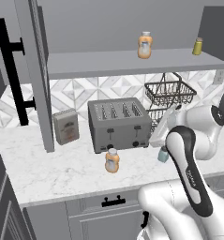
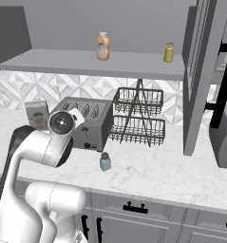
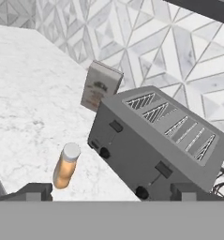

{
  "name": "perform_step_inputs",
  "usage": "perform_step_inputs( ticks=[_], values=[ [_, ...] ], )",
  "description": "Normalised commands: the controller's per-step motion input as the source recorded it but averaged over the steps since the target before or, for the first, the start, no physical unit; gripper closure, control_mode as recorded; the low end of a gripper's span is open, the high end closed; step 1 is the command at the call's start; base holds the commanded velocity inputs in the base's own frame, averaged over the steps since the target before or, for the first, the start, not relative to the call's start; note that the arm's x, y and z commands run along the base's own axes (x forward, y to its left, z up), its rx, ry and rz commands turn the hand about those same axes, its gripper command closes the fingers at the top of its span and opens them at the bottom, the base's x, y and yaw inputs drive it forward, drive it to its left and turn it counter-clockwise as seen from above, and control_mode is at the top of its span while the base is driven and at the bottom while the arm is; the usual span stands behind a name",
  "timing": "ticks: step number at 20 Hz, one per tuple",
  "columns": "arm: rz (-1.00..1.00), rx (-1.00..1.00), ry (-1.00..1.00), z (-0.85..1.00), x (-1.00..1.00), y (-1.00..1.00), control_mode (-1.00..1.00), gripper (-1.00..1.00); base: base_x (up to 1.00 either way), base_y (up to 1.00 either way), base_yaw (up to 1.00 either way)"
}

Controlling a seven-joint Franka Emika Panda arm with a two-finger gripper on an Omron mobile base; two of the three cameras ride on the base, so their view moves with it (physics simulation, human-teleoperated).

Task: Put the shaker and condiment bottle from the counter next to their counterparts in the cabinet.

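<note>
My gripper (image 3: pixel 111 191) hangs spread wide and empty above the counter (image 1: pixel 48 173), aimed at the condiment bottle (image 3: pixel 66 166) standing just near of the toaster (image 3: pixel 155 140), because that one looks the closest pick.

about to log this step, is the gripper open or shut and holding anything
Gripper: open, jaws spread wide, holding nothing. The condiment bottle stands on the counter ahead of it, untouched.
</note>
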Motion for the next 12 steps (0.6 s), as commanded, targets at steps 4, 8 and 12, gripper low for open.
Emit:
perform_step_inputs(
  ticks=[4, 8, 12],
  values=[
    [0.02, 0.0, -0.04, -0.24, 0.0, 0.05, -1.0, -1.0, 0.0, 0.0, 0.0],
    [0.01, 0.0, -0.01, -0.14, -0.01, 0.07, -1.0, -1.0, 0.0, 0.0, 0.0],
    [0.0, 0.0, -0.02, -0.23, -0.1, 0.11, -1.0, -1.0, 0.0, 0.0, 0.0]
  ],
)
